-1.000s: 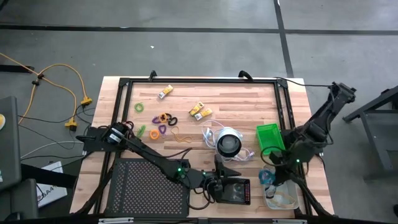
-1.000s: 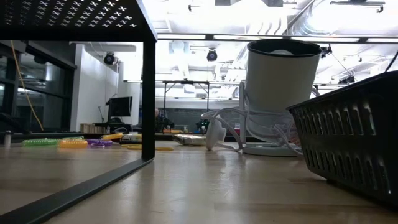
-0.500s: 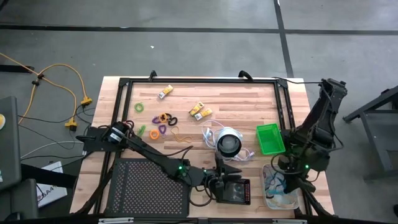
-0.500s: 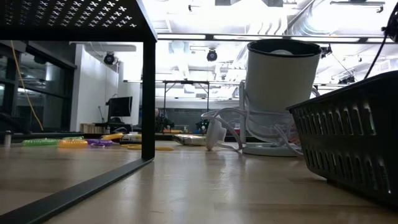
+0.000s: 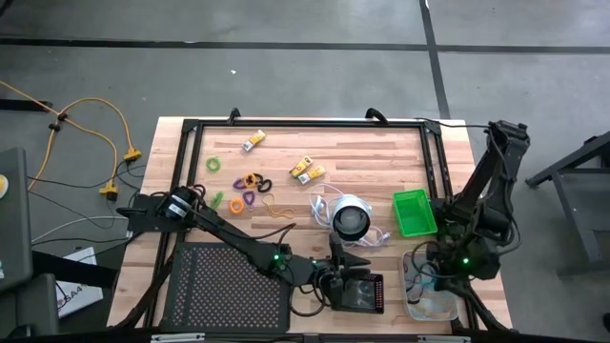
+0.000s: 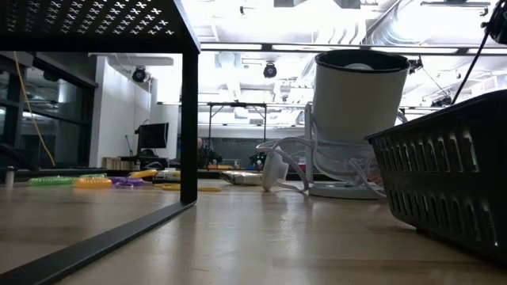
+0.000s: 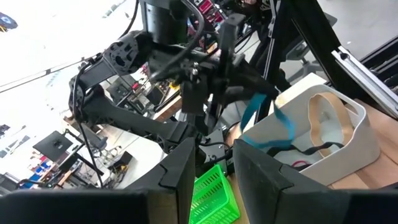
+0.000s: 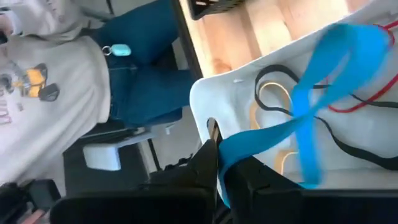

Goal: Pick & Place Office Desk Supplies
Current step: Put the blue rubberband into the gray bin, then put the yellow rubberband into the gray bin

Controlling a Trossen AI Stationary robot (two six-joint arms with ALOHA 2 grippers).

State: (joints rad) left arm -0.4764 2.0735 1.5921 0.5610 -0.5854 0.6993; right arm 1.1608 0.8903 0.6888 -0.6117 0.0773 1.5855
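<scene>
the right gripper (image 8: 217,163), fingers closed on the teal band (image 8: 323,93), hangs over the clear tray (image 5: 429,303) at the table's near right corner; better release low, inside the rim

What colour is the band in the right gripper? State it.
Bright blue band, clearest in the right wrist view.
</scene>
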